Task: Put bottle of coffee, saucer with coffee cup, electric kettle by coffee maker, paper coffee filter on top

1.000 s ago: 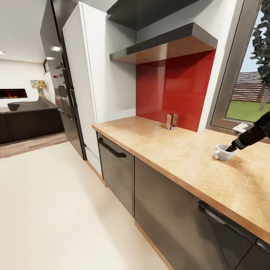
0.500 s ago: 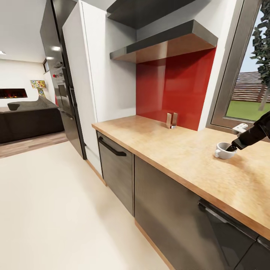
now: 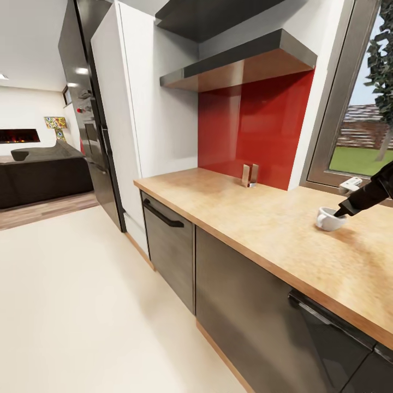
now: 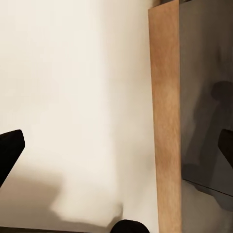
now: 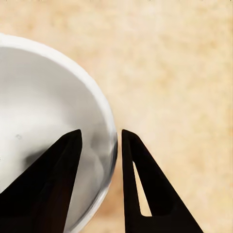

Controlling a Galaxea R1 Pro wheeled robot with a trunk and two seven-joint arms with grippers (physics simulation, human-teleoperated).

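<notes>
Your right gripper (image 5: 99,141) pinches the coffee cup (image 3: 329,219) by its rim, one finger inside, one outside. The cup sits on the countertop (image 3: 256,218) at your three o'clock. Your left gripper (image 4: 116,145) hangs spread wide and empty above the floor (image 4: 73,97).

No readable text, label, brand, number or sign anywhere.
</notes>
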